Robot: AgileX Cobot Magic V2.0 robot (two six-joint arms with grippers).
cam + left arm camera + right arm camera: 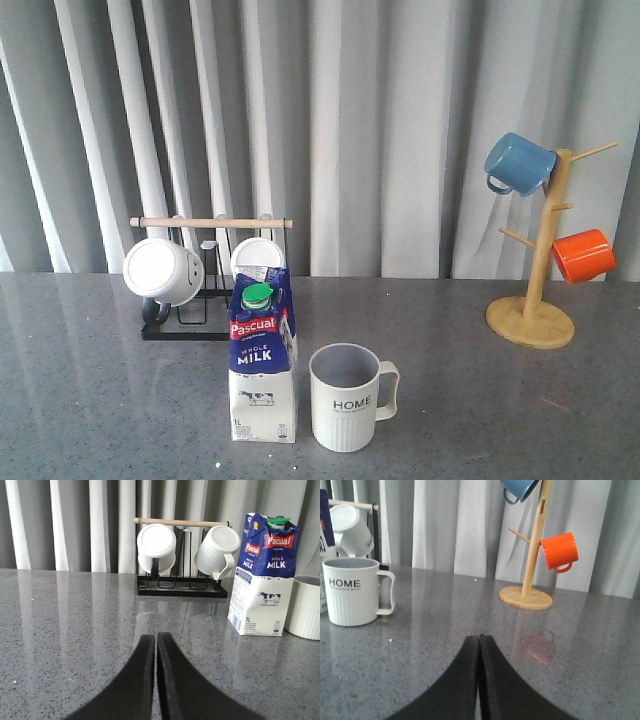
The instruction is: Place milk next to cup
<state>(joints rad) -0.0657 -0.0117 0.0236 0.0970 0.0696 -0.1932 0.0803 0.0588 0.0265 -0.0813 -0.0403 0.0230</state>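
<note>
The milk [263,365], a gable-top carton with blue upper half, white base, green cap and red "Pascual" label, is standing upright on the grey tabletop [480,400], just beside the ribbed "HOME" cup [347,398]. The left gripper [156,642] and right gripper [479,642] are sitting closed, holding nothing.

Before me on the grey table [100,400]: milk [263,365], upright, just left of the cup [347,398], handle rightward. Behind: black rack [185,320] holding two white mugs [163,271]. Far right: wooden mug tree [535,285] bearing blue mug [518,163] and orange mug [583,255].
</note>
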